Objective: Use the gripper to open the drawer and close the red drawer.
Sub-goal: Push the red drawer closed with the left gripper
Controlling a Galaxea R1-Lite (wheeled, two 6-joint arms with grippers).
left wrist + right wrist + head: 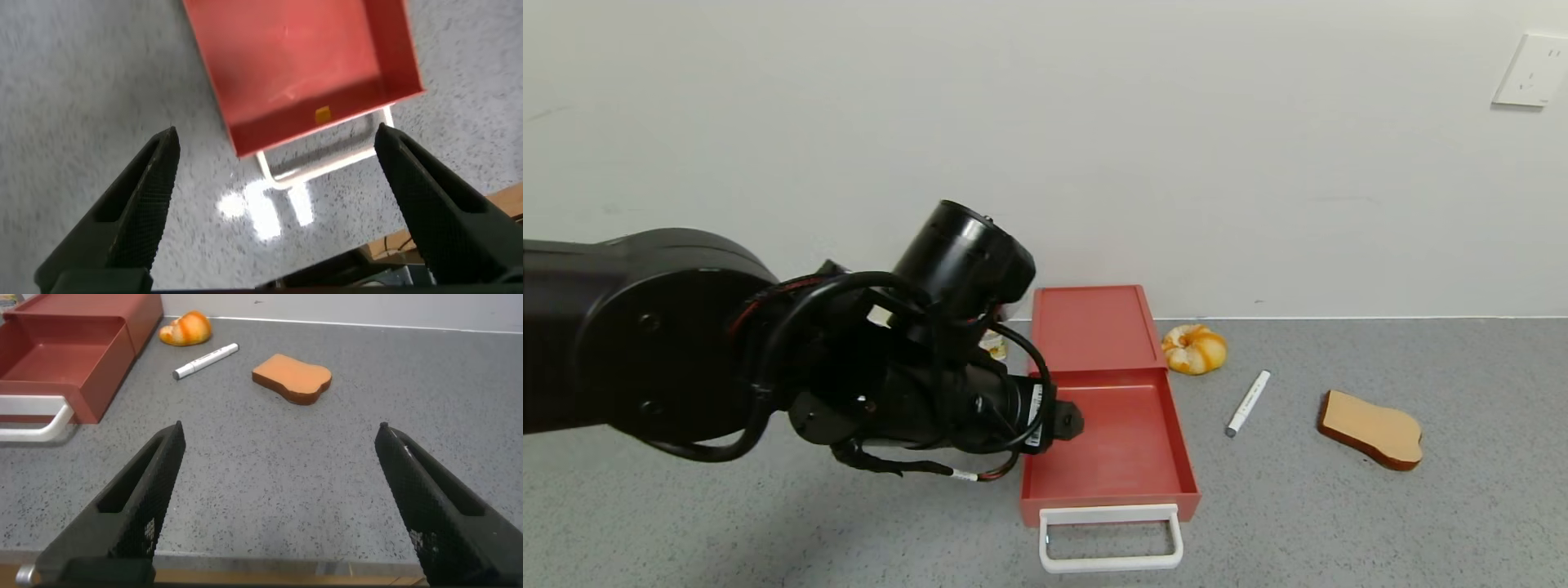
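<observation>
We are looking at the red drawer point(1107, 425) sitting pulled well out of its flat red box point(1093, 325) on the grey desk point(1339, 506), box end against the wall and the white loop handle point(1109, 536) at the near end, towards us. So the opening looks done, and we judge the closing push is what remains.

The left claw point(274, 212) hangs above the desk just off the drawer's left wall, fingers spread wide, nothing between them. Its wrist view looks down past the two black fingers point(139, 204) at the tray and the handle beyond. The drawer's long axis runs from the handle straight back to the wall, and that is the line the push has to follow. From the left claw, the handle lies towards our side and a little to the drawer's right, so we would expect it to come round in front of the handle before driving it wallward.

The right claw point(278, 498) is also wide open and empty, held high at the desk's front edge, well to the right of the drawer. The left arm is clearly the nearer one.

Right of the drawer lie an orange bread roll point(1193, 348), a white marker point(1248, 403) and a toast slice point(1372, 429), all out of the push line.
</observation>
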